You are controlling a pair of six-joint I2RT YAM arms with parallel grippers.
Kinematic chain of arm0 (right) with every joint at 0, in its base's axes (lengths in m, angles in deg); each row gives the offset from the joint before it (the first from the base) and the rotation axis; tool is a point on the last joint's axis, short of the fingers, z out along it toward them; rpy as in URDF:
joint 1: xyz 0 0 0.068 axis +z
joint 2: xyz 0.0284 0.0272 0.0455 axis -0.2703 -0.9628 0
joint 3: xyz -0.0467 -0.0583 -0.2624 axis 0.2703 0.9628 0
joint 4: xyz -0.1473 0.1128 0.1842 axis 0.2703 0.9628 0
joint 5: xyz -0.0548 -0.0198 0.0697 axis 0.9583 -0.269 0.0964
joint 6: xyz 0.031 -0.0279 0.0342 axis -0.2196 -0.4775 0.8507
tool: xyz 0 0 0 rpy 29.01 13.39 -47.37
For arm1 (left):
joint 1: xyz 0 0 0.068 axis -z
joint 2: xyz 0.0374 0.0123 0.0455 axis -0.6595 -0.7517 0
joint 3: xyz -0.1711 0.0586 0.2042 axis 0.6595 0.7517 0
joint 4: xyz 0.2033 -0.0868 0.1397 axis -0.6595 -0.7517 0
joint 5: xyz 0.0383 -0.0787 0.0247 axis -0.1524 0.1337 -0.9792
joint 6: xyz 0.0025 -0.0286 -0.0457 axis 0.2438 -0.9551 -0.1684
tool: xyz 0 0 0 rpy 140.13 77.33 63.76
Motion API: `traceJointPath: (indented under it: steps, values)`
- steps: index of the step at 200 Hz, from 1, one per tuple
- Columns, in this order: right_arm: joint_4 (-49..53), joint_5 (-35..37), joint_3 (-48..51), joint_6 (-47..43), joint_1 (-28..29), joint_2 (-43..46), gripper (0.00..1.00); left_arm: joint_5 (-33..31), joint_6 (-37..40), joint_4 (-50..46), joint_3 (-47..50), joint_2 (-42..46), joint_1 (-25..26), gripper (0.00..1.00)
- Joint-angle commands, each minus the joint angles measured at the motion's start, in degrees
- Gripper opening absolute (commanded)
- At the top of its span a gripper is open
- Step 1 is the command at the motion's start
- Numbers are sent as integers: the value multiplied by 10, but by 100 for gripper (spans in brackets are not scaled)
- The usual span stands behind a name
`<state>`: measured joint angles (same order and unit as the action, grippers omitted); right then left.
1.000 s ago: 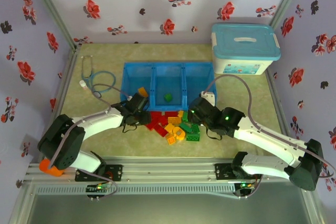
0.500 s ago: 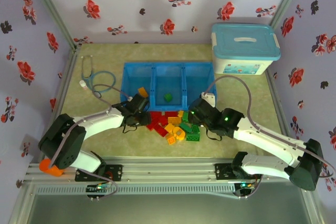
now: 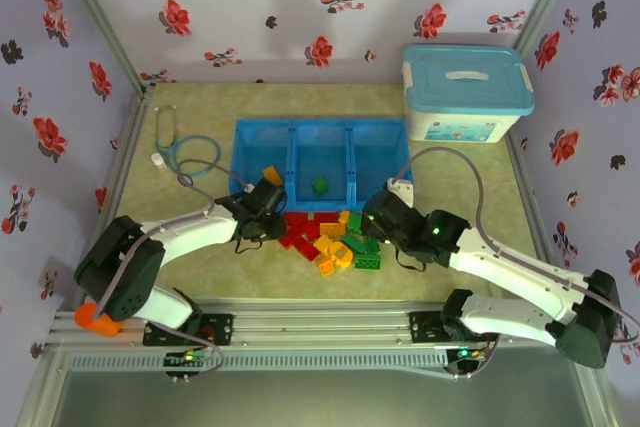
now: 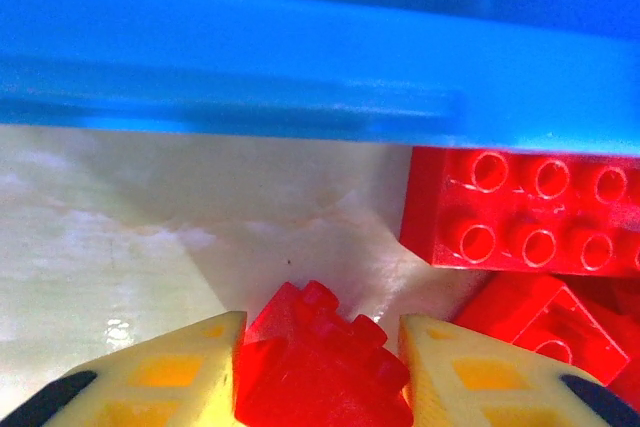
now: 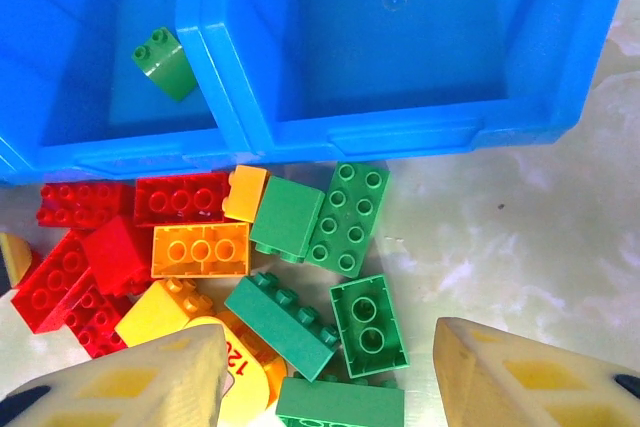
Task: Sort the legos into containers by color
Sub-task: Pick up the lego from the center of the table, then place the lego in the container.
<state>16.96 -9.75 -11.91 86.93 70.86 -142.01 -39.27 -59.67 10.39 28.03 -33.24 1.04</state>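
**Q:** Legos [image 3: 330,239] lie where, and how do your arms sit?

**A:** They lie in a loose heap on the table [image 3: 480,177], against the near wall of the blue tray [image 3: 378,167]. Your left arm [image 3: 180,235] has its elbow out to the left and its forearm reaching rightward, low, to the heap's left end. Your right arm [image 3: 510,267] mirrors it, with the elbow far out to the right and the wrist tipped down over the heap's right end.

**Q:** And the tools?

**A:** From overhead you cannot judge either pair of jaws. Your left wrist camera shows the left gripper [image 4: 320,332] with its yellow pads [image 4: 160,377] pressed to both sides of a red lego [image 4: 318,372], just short of the tray wall. Your right wrist camera shows the right gripper [image 5: 328,332] spread wide and gripping nothing, with green legos [image 5: 345,217] on the table beneath it.

**Q:** What lies inside the tray?

**A:** One green lego [image 5: 165,62] lies in the middle compartment. The overhead view adds an orange lego [image 3: 271,176] in the left compartment.
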Motion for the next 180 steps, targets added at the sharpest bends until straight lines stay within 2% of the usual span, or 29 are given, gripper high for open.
traceJointPath:
  steps: [1, 46, 72, 105, 141, 180]
  values:
    - [11, 28, 5, 15, 5, 20, 57, -26, 2, -45, -34, 18, 9, 37]
    - [67, 73, 7, 33, 5, 46, 57, -43, 23, -106, -122, 61, 28, 36]
    - [101, 103, 29, 69, 1, 73, 57, -38, 56, -111, -214, 40, 31, 36]
    - [131, 109, 62, 104, 0, 128, 58, 13, 100, -100, -357, -60, 43, 35]
    - [148, 93, 67, 103, -1, 130, 59, 39, 137, -131, -532, -198, 70, 35]
    - [139, 86, 66, 89, -1, 131, 59, 71, 154, -149, -658, -318, 79, 35]
